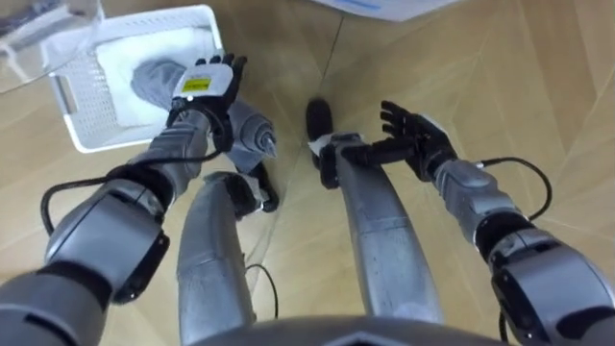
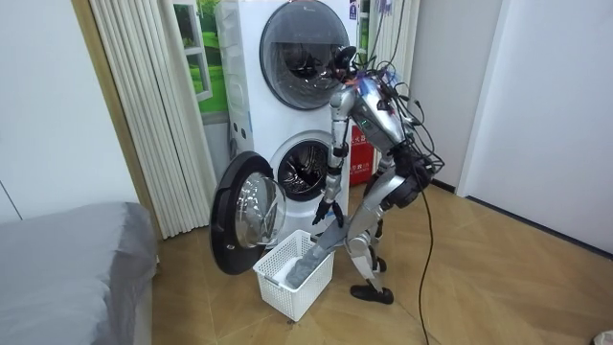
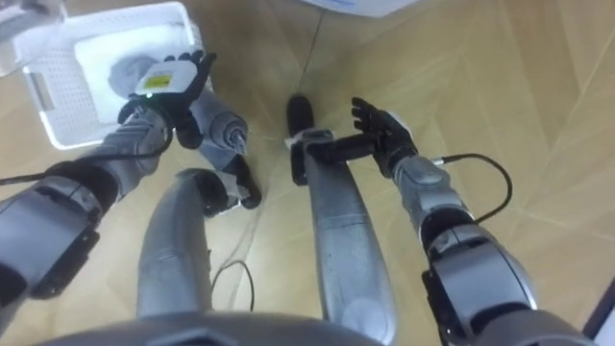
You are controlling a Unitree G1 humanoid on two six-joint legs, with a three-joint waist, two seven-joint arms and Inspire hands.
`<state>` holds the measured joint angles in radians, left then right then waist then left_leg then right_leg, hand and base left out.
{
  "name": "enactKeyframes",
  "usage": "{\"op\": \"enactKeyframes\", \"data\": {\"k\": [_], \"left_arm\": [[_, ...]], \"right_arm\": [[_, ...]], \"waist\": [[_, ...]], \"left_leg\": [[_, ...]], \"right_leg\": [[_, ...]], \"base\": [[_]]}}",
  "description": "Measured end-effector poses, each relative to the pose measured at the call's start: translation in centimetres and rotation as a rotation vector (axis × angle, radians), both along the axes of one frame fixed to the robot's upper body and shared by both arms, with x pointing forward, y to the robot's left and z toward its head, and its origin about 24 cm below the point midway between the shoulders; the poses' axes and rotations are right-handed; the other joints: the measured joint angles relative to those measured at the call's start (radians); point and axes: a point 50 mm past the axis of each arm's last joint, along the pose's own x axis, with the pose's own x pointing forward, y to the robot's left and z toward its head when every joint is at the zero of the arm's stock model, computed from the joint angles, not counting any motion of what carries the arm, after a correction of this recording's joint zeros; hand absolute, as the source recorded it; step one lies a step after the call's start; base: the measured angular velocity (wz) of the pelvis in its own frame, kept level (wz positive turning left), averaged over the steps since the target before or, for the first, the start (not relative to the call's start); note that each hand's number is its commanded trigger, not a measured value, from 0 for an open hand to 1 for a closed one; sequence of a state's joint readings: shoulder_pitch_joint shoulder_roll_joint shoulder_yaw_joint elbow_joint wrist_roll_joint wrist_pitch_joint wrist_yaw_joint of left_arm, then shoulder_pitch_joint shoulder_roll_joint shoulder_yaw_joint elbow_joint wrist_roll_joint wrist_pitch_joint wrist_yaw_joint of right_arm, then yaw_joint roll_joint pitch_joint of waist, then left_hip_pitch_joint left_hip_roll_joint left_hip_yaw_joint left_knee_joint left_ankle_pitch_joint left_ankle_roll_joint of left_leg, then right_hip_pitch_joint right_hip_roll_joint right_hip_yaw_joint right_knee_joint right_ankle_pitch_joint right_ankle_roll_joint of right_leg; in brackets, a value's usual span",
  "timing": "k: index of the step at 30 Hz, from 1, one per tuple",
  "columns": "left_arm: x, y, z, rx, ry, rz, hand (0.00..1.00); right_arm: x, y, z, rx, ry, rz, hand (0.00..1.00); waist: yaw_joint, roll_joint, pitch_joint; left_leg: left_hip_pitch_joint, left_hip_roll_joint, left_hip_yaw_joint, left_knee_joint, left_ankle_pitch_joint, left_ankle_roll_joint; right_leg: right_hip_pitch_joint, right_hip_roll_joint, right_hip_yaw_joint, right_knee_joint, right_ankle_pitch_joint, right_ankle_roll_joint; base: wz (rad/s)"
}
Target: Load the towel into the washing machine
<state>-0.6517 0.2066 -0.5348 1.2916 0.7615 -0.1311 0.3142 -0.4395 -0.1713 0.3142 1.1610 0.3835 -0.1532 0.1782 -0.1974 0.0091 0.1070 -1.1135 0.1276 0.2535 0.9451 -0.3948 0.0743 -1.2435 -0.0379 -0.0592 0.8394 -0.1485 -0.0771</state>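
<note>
A grey towel (image 1: 154, 79) lies bunched in a white plastic basket (image 1: 85, 123) on the floor, on top of white cloth. In the room view the towel (image 2: 308, 263) hangs over the basket's rim (image 2: 278, 287). My left hand (image 1: 213, 85) hovers over the basket's near right edge, just above the towel, fingers straight and holding nothing. My right hand (image 1: 415, 135) is held out over bare floor, open with fingers spread. The lower washing machine drum (image 2: 306, 172) stands open, its round door (image 2: 247, 213) swung out towards the basket. I stand bent forward in front of it.
A second machine (image 2: 302, 43) with a shut door is stacked above the open one. Cream curtains (image 2: 144, 105) hang at the room view's left, with a grey bed corner (image 2: 67, 259) below. Wooden floor (image 1: 500, 67) spreads to my right.
</note>
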Motion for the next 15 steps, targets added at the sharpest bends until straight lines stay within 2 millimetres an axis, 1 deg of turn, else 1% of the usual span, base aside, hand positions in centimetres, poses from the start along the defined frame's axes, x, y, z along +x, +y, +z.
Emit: {"op": "enactKeyframes", "data": {"k": [2,4,6,8,12,15], "left_arm": [[0.0,0.1,0.0,0.005,-0.002,0.0,0.0],[0.1,0.4,0.2,0.06,-0.008,-0.032,0.0],[0.2,0.3,0.2,0.082,-0.011,-0.046,0.0],[0.0,0.4,0.1,0.105,-0.005,-0.059,0.0],[-0.1,0.1,-0.1,0.14,0.004,-0.098,0.0],[-0.2,0.1,-0.3,0.155,0.021,-0.108,0.0]], "right_arm": [[0.3,0.1,0.2,0.008,-0.008,0.0,0.0],[0.7,0.4,0.7,0.018,-0.029,0.013,0.0],[0.9,0.5,0.9,0.028,-0.046,0.017,0.0],[1.1,0.9,1.2,0.038,-0.062,0.027,0.0],[1.2,1.2,1.3,0.058,-0.081,0.028,0.0],[1.4,1.7,1.6,0.074,-0.096,0.045,0.0]], "waist": [[-0.005,0.0,-0.0002],[-0.02,-0.001,-0.0006],[-0.026,-0.001,-0.0007],[-0.044,-0.002,-0.001],[-0.055,-0.005,-0.0018],[-0.07,-0.009,-0.0014]], "left_leg": [[-0.018,0.0,-0.001,0.015,-0.003,0.002],[-0.05,-0.001,-0.003,0.037,-0.007,0.004],[-0.071,-0.001,-0.004,0.053,-0.01,0.007],[-0.095,0.0,-0.01,0.075,-0.016,0.009],[-0.117,0.007,-0.012,0.101,-0.027,0.012],[-0.136,0.015,-0.014,0.119,-0.036,0.01]], "right_leg": [[-0.019,-0.005,-0.001,0.019,-0.006,-0.002],[-0.051,-0.01,-0.002,0.043,-0.01,-0.003],[-0.072,-0.013,-0.004,0.057,-0.013,-0.004],[-0.092,-0.017,-0.009,0.079,-0.02,-0.004],[-0.111,-0.014,-0.01,0.095,-0.023,-0.003],[-0.125,-0.011,-0.014,0.102,-0.024,-0.002]], "base": [[0.08],[0.07],[0.06],[0.06],[-0.04],[-0.06]]}}
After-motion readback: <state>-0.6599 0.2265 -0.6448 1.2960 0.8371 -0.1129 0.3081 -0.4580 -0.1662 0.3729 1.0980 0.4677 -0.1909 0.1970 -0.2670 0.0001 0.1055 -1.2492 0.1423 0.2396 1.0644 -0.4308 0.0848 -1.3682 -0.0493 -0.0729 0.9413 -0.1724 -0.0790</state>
